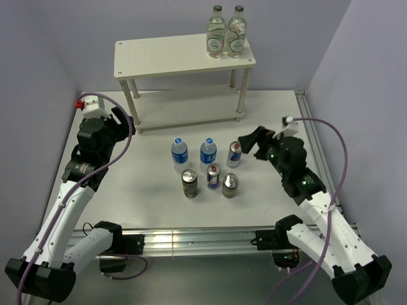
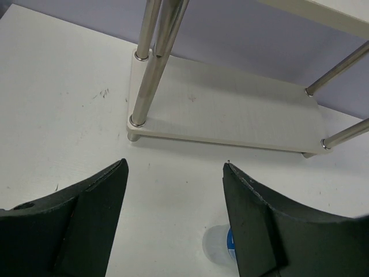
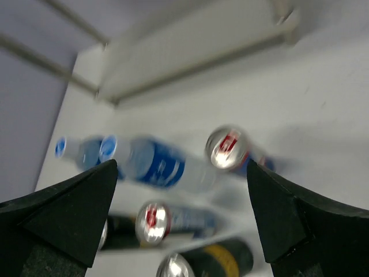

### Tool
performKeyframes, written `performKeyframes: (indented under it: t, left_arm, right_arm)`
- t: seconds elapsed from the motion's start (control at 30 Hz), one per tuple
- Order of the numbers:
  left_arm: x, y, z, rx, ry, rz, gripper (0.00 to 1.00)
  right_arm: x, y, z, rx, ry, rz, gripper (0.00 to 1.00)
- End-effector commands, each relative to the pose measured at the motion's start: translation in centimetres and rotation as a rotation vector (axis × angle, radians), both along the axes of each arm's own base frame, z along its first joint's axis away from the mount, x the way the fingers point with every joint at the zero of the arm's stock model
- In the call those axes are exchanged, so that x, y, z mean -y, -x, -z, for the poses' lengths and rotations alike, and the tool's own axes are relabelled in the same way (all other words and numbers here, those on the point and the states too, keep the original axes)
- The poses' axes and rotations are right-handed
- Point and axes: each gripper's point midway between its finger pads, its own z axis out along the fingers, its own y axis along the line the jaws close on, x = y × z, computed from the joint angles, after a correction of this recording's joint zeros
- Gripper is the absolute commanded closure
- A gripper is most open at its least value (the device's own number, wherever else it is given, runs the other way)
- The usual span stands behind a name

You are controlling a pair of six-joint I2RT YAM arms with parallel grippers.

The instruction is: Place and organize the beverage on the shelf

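Observation:
Six drinks stand in a cluster mid-table: two blue-labelled water bottles (image 1: 180, 154) (image 1: 208, 152), two blue-and-silver cans (image 1: 234, 154) (image 1: 213, 176) and two dark cans (image 1: 189, 183) (image 1: 230, 185). The cream shelf (image 1: 172, 57) stands behind them; its lower board (image 1: 191, 114) is bare. My left gripper (image 1: 125, 121) is open and empty by the shelf's left front leg (image 2: 145, 86), with a water bottle partly hidden behind its right finger. My right gripper (image 1: 249, 143) is open and empty just right of the cluster, above the bottles (image 3: 155, 164) and cans (image 3: 228, 147); that view is blurred.
Two clear green-capped bottles (image 1: 217, 32) (image 1: 236, 30) stand on the right end of the shelf's top board. Purple walls close in the back and sides. A metal rail (image 1: 311, 136) runs along the table's right edge.

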Motion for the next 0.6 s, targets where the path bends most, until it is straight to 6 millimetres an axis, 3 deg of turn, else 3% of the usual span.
performKeyframes:
  t: [0.0,0.07,0.1,0.17,0.2,0.4,0.43,0.47,0.5,0.57]
  left_arm:
    - [-0.9,0.4,-1.4,0.049,-0.012,-0.029,0.27]
    - [-0.9,0.5,-1.4,0.049,-0.013,-0.029,0.28]
    - [-0.9,0.5,-1.4,0.05,-0.014,-0.029,0.28]
    - [-1.1,0.5,-1.5,0.05,-0.015,-0.036,0.28]
    - [-1.2,0.6,-1.5,0.05,-0.013,-0.038,0.29]
    - [-1.2,0.5,-1.4,0.049,-0.016,-0.036,0.3]
    - [-1.2,0.5,-1.5,0.052,-0.017,-0.037,0.3]
    - [-1.3,0.5,-1.4,0.05,-0.018,-0.039,0.31]
    - [-1.3,0.5,-1.3,0.047,-0.019,-0.042,0.31]
    - [-1.3,0.5,-1.3,0.047,-0.019,-0.042,0.31]
  right_arm:
    - [-1.8,4.2,-0.8,0.017,-0.006,-0.069,0.0]
    - [-3.6,6.8,-0.9,0.021,-0.025,-0.143,0.0]
    - [-2.5,7.5,-0.5,-0.004,-0.037,-0.076,0.0]
    - [-3.0,9.3,0.5,-0.053,-0.031,-0.095,0.0]
    - [-2.2,9.7,1.3,-0.087,-0.023,-0.046,0.0]
    - [-3.6,12.4,4.0,-0.263,0.055,-0.015,0.01]
    - [-2.4,12.0,3.7,-0.231,0.086,0.075,0.01]
    - [-2.6,12.3,3.6,-0.24,0.111,0.102,0.0]
    - [-2.3,13.9,4.5,-0.266,0.131,0.107,0.0]
    - [-2.5,14.5,5.1,-0.254,0.202,0.137,0.0]
